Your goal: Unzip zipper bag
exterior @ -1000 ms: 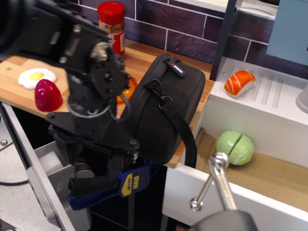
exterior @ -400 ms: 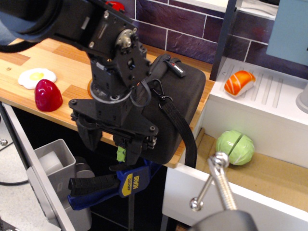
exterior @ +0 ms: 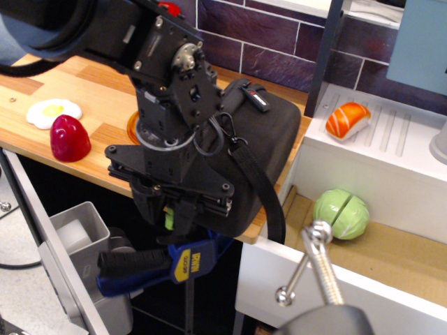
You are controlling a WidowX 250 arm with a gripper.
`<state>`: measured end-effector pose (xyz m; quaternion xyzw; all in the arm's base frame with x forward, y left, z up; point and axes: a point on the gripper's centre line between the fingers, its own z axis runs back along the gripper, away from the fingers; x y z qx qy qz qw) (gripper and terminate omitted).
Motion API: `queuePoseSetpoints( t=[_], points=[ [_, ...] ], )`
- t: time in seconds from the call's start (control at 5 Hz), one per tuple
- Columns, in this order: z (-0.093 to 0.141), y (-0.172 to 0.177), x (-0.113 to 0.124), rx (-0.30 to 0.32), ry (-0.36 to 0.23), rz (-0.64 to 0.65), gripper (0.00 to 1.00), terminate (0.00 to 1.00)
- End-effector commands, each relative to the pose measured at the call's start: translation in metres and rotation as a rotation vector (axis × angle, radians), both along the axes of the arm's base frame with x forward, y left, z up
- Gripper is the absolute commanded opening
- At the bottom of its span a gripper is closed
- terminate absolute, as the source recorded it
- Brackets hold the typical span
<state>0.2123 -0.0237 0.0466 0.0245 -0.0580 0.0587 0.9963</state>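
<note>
the wooden table (exterior: 91,98) carries a black bag (exterior: 269,150) overhanging its front edge. a fried egg toy (exterior: 52,112) and a red egg (exterior: 68,137) lie at the left.

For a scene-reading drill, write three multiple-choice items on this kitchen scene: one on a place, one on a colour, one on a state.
1. Where does the black bag lie?
A. at the counter's front edge
B. in the drawer
C. on the white rack

2. What colour is the tab at the gripper?
A. red
B. green
C. blue

3. How does the bag's strap lie?
A. coiled on top
B. draped over the front edge
C. clipped off, lying apart

Answers: 1 A, the bag sits on the wooden counter and overhangs its edge. 2 B, a green tab shows between the fingers. 3 B, the strap runs from its clip down past the edge.
</note>
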Motion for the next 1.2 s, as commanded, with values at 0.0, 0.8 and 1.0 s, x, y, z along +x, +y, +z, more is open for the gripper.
queuePoseSetpoints(
  t=[0.0, 0.8, 1.0],
  points=[
    [0.007, 0.006, 0.014, 0.008, -0.046, 0.024, 0.00, 0.00],
    [0.074, -0.017, 0.038, -0.128, -0.058, 0.091, 0.00, 0.00],
    [0.090, -0.018, 0.049, -0.138, -0.042, 0.117, 0.00, 0.00]
  ],
)
